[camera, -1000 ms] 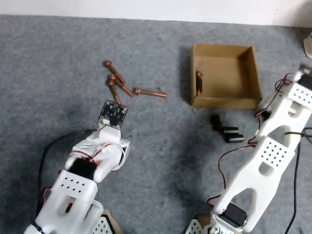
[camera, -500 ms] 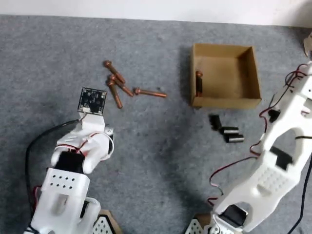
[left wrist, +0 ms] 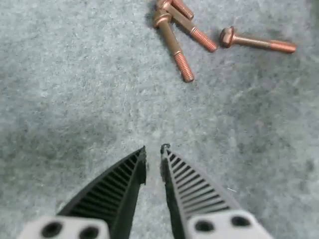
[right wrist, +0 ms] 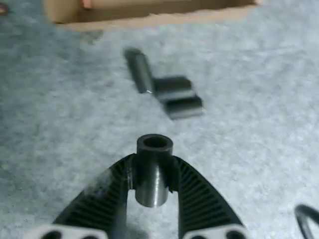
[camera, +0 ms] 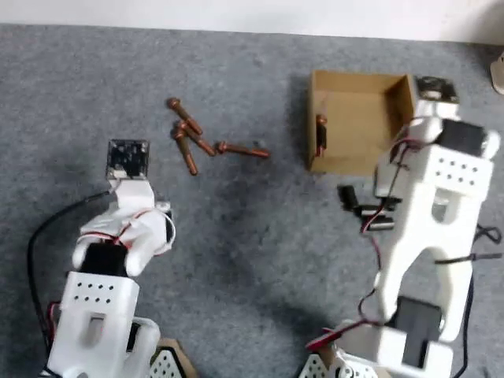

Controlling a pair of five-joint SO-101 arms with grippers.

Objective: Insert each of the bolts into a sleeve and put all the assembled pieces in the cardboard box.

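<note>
right arm [camera: 433, 205] swung inward | right tool [right wrist: 152, 167] pinching sleeve [right wrist: 151, 186] | left tool [left wrist: 153, 159] barely spread

high: top-down, far | left wrist: near, toward bolts [left wrist: 174, 47] | right wrist: near, toward sleeves [right wrist: 172, 89], box [right wrist: 149, 17]

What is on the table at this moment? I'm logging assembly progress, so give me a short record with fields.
loose bolts: four, lying on the carpet, none sleeved
loose sleeves: three, near the box
held sleeve: upright in right gripper
left gripper: empty, fingers barely apart, short of the bolts
cardboard box: holds one assembled piece against a side wall
</note>
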